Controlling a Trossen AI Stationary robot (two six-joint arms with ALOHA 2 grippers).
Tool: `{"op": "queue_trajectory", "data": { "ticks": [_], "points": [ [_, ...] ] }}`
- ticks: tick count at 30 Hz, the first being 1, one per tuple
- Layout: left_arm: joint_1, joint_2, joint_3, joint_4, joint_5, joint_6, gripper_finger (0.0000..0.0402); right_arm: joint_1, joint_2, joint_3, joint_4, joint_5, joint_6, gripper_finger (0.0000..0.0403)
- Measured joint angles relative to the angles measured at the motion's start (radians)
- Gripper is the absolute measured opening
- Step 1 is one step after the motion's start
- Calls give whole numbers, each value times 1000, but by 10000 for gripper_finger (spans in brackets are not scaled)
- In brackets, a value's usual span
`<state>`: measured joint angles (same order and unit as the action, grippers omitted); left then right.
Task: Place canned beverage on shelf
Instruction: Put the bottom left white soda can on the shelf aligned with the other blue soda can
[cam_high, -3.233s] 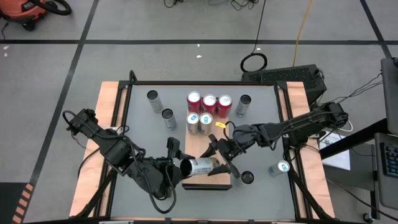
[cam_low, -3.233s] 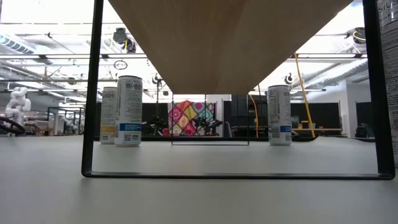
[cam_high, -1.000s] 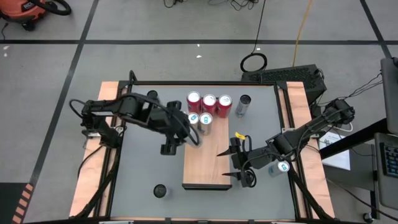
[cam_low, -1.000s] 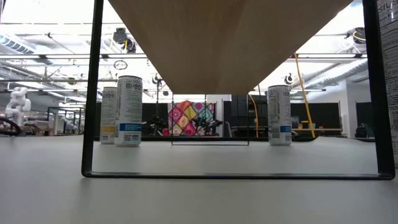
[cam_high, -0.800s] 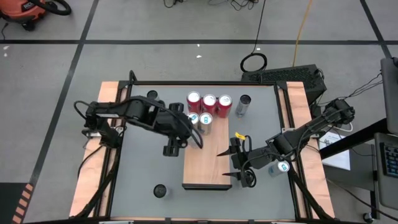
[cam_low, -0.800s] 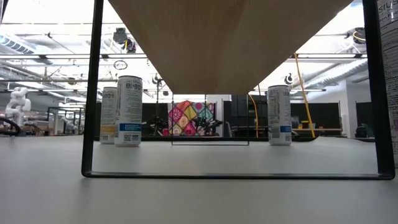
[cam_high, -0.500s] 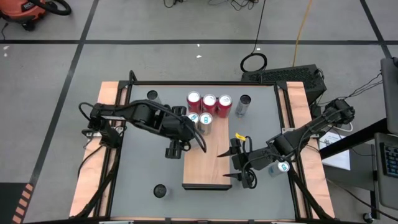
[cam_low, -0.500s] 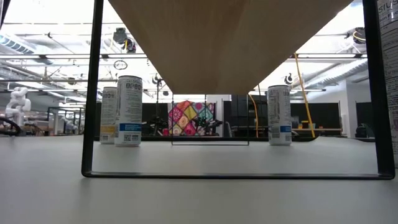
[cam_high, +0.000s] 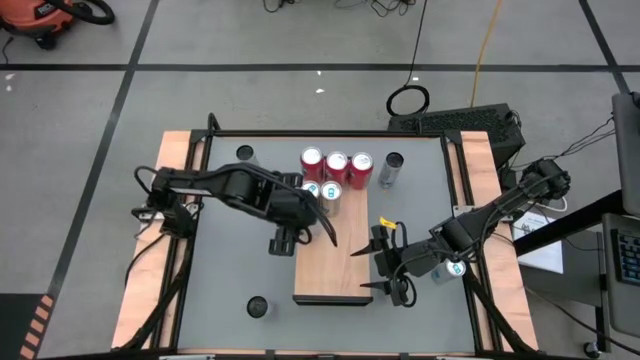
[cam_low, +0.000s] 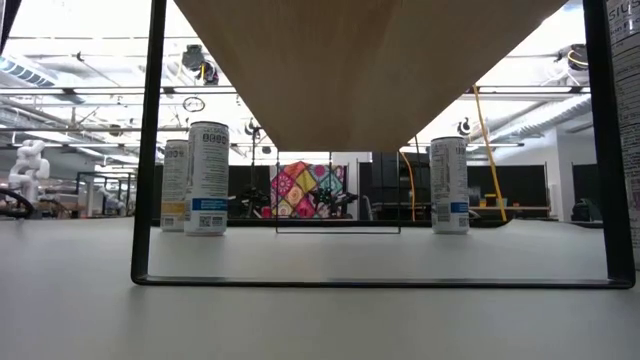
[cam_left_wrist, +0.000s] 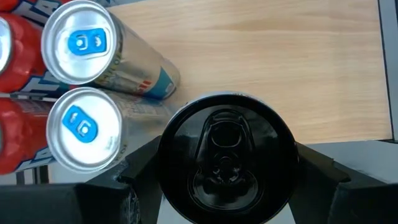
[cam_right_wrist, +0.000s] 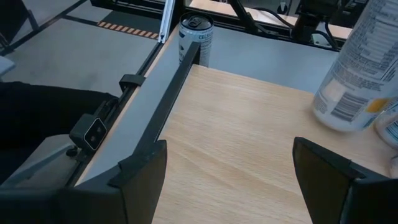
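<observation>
- Left gripper (cam_left_wrist: 227, 180) clasps a black-topped cylindrical metal can (cam_left_wrist: 227, 155) upright between its fingers, at the light-brown wood-grain shelf (cam_high: 335, 265) corner, beside two silver cans (cam_high: 320, 195).
- Right gripper (cam_high: 385, 265) parted, empty, over the shelf's opposite edge.

Matt wood-grain shelf (cam_high: 330, 262); glossy black metal can (cam_left_wrist: 227, 165).

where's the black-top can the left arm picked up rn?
The black-top can sits between the left gripper's fingers at the shelf's left edge, in the high view just in front of the two silver cans.
</observation>
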<state>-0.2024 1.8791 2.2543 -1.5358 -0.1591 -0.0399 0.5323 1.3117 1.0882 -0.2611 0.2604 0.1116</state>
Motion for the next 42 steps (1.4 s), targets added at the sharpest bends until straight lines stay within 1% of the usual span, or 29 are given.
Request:
{"op": "queue_trajectory", "data": {
  "ticks": [9,17,20,33,42],
  "points": [
    [0,17,0,0,6,20,253,0,0,0,-5,0,0,285],
    [0,17,0,0,6,21,286,0,0,0,-5,0,-2,285],
    [1,17,0,1,6,22,293,0,0,0,-6,0,-3,285],
    [13,17,0,44,4,55,295,0,0,0,-6,0,-1,285],
    [10,17,-1,54,-20,65,295,0,0,0,-6,0,-1,285]
  ]
}}
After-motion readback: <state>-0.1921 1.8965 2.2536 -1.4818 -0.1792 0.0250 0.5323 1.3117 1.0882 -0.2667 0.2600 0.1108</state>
